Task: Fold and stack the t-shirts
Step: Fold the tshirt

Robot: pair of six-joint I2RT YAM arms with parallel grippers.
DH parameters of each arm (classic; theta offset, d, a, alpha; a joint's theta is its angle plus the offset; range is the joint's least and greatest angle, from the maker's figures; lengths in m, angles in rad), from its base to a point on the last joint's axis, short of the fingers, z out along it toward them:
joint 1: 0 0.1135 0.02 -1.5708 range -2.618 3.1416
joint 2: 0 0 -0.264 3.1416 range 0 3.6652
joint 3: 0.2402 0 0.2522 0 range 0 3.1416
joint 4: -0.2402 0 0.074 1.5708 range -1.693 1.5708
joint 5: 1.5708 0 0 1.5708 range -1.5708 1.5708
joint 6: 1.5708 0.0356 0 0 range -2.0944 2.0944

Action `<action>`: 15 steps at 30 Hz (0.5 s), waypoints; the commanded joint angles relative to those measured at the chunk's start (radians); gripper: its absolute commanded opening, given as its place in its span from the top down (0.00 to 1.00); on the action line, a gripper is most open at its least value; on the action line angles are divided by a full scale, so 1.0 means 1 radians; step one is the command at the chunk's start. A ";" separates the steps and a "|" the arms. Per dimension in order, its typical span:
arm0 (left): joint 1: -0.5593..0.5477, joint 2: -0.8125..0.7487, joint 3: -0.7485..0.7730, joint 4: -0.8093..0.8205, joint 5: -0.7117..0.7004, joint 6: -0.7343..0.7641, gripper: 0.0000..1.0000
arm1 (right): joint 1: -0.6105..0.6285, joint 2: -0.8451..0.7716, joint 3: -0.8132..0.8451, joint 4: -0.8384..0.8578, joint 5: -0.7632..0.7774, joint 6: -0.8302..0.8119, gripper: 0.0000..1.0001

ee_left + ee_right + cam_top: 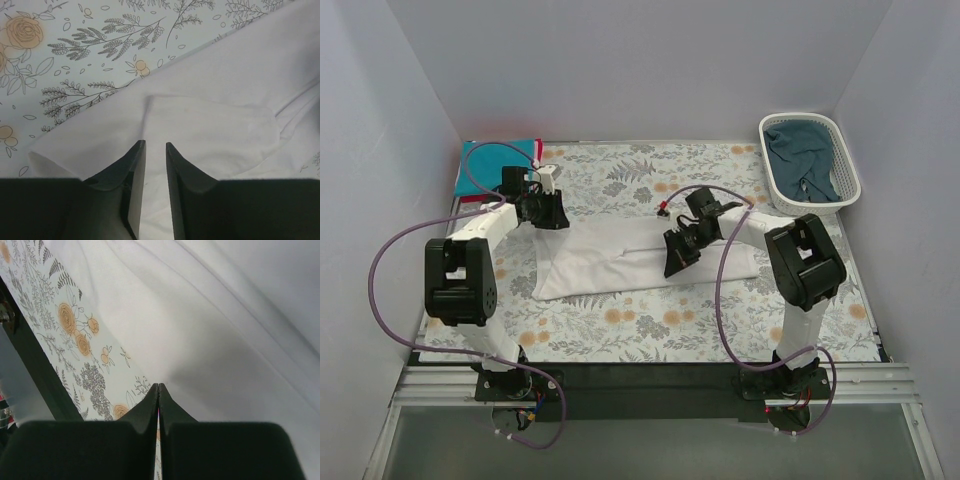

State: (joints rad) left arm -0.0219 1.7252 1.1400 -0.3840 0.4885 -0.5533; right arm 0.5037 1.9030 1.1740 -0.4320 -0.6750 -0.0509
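The white t-shirt (610, 262) needs its folded sleeve (210, 125) lying flat: lift the narrowly parted left fingers (131, 170) straight up while the pressed-together right fingers (150, 405) move over the shirt.

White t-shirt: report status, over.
Left gripper slightly open, right gripper shut, both at white t-shirt. Sleeve folded in, shirt lying flat. Nothing blocking.

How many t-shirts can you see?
4: white one spread mid-table; teal one folded far left; red one peeking from under it; dark blue one in the basket. Others could hide underneath.
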 commanded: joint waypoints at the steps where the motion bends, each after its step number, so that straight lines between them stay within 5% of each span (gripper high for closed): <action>1: -0.001 -0.093 0.021 0.056 -0.039 -0.045 0.76 | -0.037 -0.074 0.015 -0.033 0.005 -0.058 0.99; 7: -0.045 -0.210 -0.060 -0.010 0.139 -0.022 0.68 | -0.137 -0.099 0.070 -0.080 0.060 -0.119 0.99; 15: -0.191 -0.038 -0.094 0.028 0.136 -0.157 0.71 | -0.272 -0.023 0.170 -0.117 0.107 -0.162 0.99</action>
State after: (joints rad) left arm -0.1940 1.6073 1.0660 -0.3672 0.6140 -0.6437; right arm 0.2619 1.8534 1.2785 -0.5224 -0.5972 -0.1692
